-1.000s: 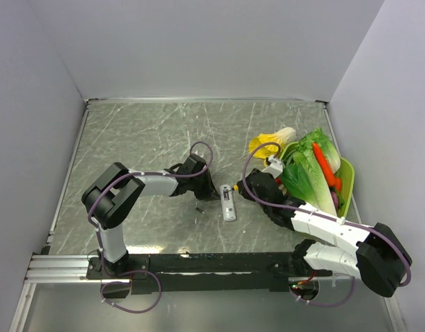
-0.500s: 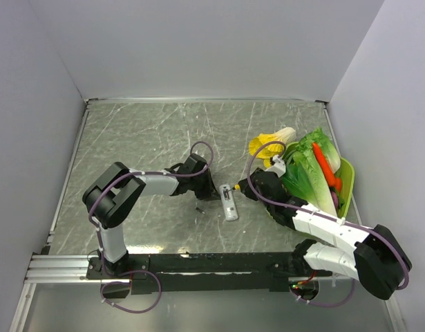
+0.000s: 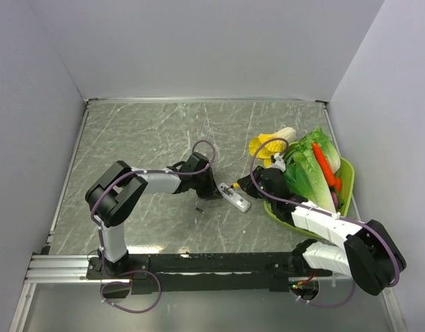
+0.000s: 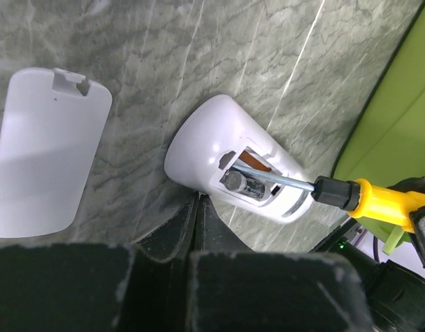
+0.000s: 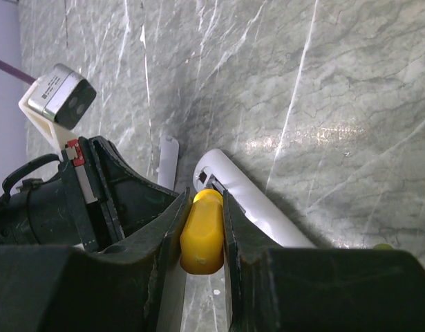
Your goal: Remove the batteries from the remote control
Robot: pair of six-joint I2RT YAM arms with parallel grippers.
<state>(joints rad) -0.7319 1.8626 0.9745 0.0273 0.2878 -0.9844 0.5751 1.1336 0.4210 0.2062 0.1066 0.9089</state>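
On the marbled desk (image 3: 143,138), left of the green tray (image 3: 347,178) of vegetables, the remote control (image 4: 198,142) lies recess-up, with its detached white cover (image 4: 46,152) flat near it. The left end effector (image 4: 198,207) is pinched fully closed on nothing, its tip against the remote's side. The right end effector (image 5: 202,204) clamps the yellow screwdriver (image 5: 200,242), whose metal shaft reaches into the recess to a battery (image 4: 243,184).
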